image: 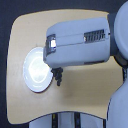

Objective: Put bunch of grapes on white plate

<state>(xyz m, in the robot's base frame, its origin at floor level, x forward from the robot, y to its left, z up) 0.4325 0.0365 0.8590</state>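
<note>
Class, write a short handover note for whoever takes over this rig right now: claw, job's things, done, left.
Claw: holds the dark grapes below the grey arm housing, at the white plate's right edge in the exterior view; how far open cannot be told.
White plate: on the wooden table, no grapes visible on it.
Bunch of grapes: in the claw.
Left: confirm grapes land on the plate.

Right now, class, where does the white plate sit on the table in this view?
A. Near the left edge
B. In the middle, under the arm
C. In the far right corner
A: the white plate lies near the table's left edge in the exterior view.
</note>
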